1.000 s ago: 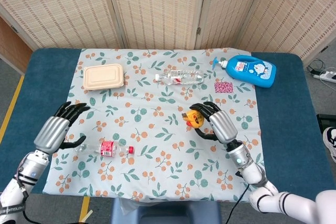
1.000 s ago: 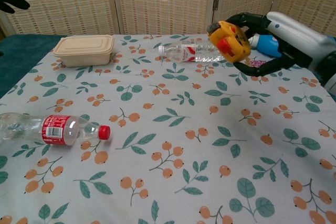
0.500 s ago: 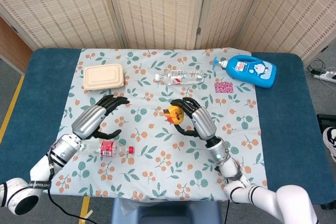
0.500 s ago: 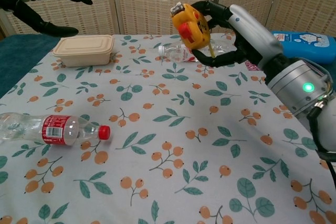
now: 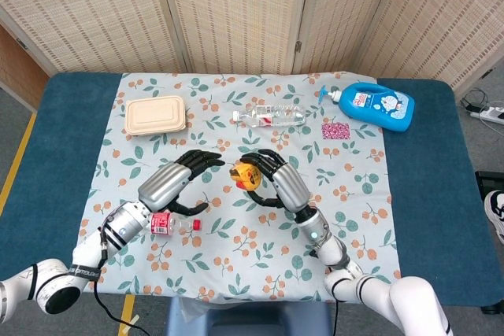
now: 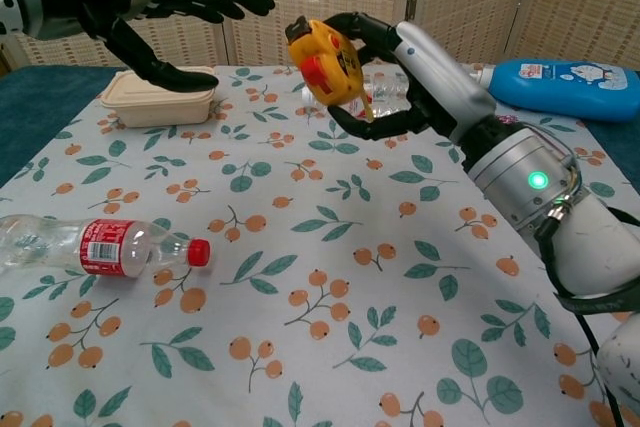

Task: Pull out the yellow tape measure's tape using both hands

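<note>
While the right hand (image 6: 375, 72) grips the tape measure (image 6: 325, 59), the spread, empty left hand (image 6: 165, 7) may miss its small tab and knock it loose.

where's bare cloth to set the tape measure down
Free: the near half of the cloth right of the red-capped bottle, and the strip between lunch box and far bottle. Crowded: the middle, where both hands meet, and the far right by the blue bottle.
</note>
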